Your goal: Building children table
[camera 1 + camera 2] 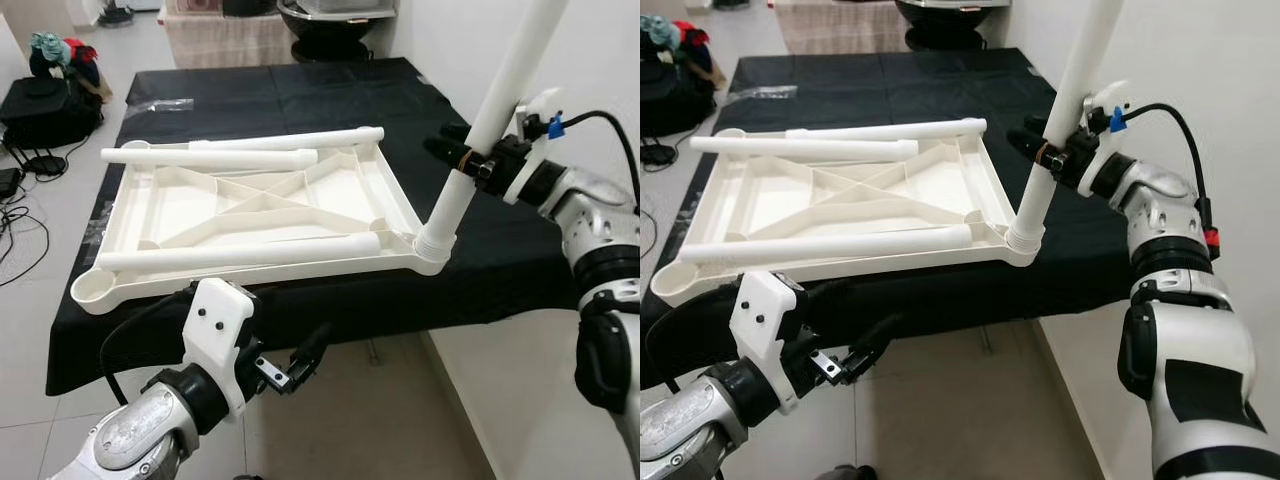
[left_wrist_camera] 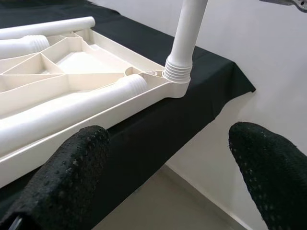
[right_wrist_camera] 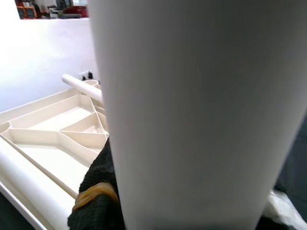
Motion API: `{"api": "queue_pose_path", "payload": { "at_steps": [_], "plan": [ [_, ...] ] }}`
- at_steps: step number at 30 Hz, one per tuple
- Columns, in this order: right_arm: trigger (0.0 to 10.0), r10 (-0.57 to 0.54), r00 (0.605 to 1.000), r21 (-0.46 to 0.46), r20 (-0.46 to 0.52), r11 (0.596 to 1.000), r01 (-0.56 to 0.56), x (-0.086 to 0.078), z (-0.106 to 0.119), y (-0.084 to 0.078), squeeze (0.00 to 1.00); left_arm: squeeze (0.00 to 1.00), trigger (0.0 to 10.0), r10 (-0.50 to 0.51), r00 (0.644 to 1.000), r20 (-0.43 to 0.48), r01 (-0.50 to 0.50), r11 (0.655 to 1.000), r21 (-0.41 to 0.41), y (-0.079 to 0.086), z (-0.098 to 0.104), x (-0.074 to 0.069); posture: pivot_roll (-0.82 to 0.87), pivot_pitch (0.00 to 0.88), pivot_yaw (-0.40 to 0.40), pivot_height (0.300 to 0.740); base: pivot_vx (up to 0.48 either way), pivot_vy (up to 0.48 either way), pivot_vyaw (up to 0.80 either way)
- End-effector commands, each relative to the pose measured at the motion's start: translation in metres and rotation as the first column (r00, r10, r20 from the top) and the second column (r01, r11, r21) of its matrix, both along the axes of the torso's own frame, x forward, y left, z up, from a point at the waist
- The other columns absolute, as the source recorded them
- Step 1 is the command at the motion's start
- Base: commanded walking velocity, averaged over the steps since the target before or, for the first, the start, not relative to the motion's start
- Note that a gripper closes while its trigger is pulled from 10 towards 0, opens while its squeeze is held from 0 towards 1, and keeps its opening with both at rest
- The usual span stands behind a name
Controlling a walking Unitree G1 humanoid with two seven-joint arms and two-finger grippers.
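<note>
A black-draped tabletop (image 1: 500, 270) carries an upturned white children's table top (image 1: 250, 205), ribbed underside up, at its near edge. Three loose white legs (image 1: 210, 158) lie across that panel. A fourth leg (image 1: 500, 95) stands tilted in the panel's near right corner socket, the right gripper (image 1: 470, 160) with its fingers closed round it. Below the panel's near edge, the left gripper (image 2: 168, 158) hangs with fingers spread wide, empty.
</note>
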State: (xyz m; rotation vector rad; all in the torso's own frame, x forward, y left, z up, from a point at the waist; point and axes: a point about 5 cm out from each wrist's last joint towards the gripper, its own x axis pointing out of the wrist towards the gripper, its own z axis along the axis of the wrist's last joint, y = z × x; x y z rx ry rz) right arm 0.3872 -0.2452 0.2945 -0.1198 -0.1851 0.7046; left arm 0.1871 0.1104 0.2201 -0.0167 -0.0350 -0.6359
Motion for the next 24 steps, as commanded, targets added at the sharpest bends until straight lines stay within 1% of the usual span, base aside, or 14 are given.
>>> {"api": "queue_pose_path", "payload": {
  "at_steps": [1,4,6,8,10,11,12,15,16,17,19,20,22,24],
  "plan": [
    [10.0,-0.027,0.990,-0.036,-0.138,0.999,0.022,0.000,-0.034,-0.002,0.00,0.00,10.0,0.000,1.000,-0.010,0.000,1.000,0.007,0.000,-0.002,0.000,0.17,0.262,-0.011,0.740,0.000,0.000,0.00],
    [10.0,-0.032,0.990,-0.033,-0.139,0.999,0.028,0.001,-0.034,-0.001,0.00,0.00,10.0,0.000,1.000,-0.010,0.000,1.000,0.007,0.000,-0.002,0.000,0.17,0.262,-0.011,0.740,0.000,0.000,0.00],
    [10.0,-0.069,0.989,-0.050,-0.133,0.997,0.063,0.005,-0.035,0.006,0.00,0.00,10.0,0.002,1.000,-0.008,-0.002,1.000,0.008,0.000,-0.001,0.000,0.16,0.260,-0.018,0.740,0.000,0.000,0.00],
    [10.0,-0.069,0.989,-0.050,-0.133,0.997,0.063,0.005,-0.035,0.006,0.00,0.00,10.0,0.002,1.000,-0.008,-0.002,1.000,0.008,0.000,-0.001,0.000,0.16,0.260,-0.018,0.740,0.000,0.000,0.00],
    [10.0,-0.111,0.984,-0.051,-0.140,0.993,0.105,0.009,-0.037,0.012,0.00,0.00,10.0,0.004,1.000,-0.006,-0.004,1.000,0.004,-0.001,-0.001,0.000,0.16,0.260,-0.020,0.740,0.000,0.000,0.00],
    [10.0,-0.111,0.984,-0.051,-0.140,0.993,0.105,0.009,-0.037,0.012,0.00,0.00,10.0,0.004,1.000,-0.006,-0.004,1.000,0.004,-0.001,-0.001,0.000,0.16,0.260,-0.020,0.740,0.000,0.000,0.00],
    [10.0,-0.141,0.979,-0.046,-0.148,0.990,0.135,0.011,-0.038,0.014,0.00,0.00,10.0,0.004,1.000,-0.005,-0.004,1.000,0.003,-0.001,-0.001,0.000,0.16,0.260,-0.021,0.740,0.000,0.000,0.00],
    [10.0,-0.261,0.949,-0.038,-0.178,0.965,0.259,0.016,-0.040,0.013,0.00,0.00,10.0,0.007,1.000,0.001,-0.007,1.000,0.002,-0.001,0.000,0.000,0.16,0.261,-0.023,0.740,0.000,0.000,0.00],
    [10.0,-0.261,0.949,-0.038,-0.178,0.965,0.259,0.016,-0.040,0.013,0.00,0.00,10.0,0.007,1.000,0.001,-0.007,1.000,0.002,-0.001,0.000,0.000,0.16,0.261,-0.023,0.740,0.000,0.000,0.00],
    [10.0,-0.296,0.936,-0.034,-0.188,0.955,0.295,0.017,-0.040,0.012,0.00,0.00,10.0,0.008,1.000,0.002,-0.008,1.000,0.001,-0.001,0.001,0.000,0.16,0.261,-0.023,0.740,0.000,0.000,0.00],
    [10.0,-0.296,0.936,-0.034,-0.188,0.955,0.295,0.017,-0.040,0.012,0.00,0.00,10.0,0.008,1.000,0.002,-0.008,1.000,0.001,-0.001,0.001,0.000,0.16,0.261,-0.023,0.740,0.000,0.000,0.00],
    [10.0,-0.340,0.920,-0.030,-0.193,0.939,0.341,0.019,-0.040,0.011,0.00,0.00,10.0,0.010,1.000,0.005,-0.010,1.000,0.001,-0.001,0.001,0.001,0.15,0.265,-0.025,0.740,0.000,0.000,0.00],
    [10.0,-0.340,0.920,-0.030,-0.193,0.939,0.341,0.019,-0.040,0.011,0.00,0.00,10.0,0.010,1.000,0.005,-0.010,1.000,0.001,-0.001,0.001,0.001,0.15,0.265,-0.025,0.740,0.000,0.000,0.00],
    [10.0,-0.436,0.877,0.000,-0.199,0.895,0.445,0.023,-0.038,0.010,0.00,0.00,10.0,0.013,1.000,0.011,-0.013,1.000,0.001,-0.001,0.002,0.002,0.15,0.271,-0.030,0.740,0.000,0.000,0.00]
  ]
}}
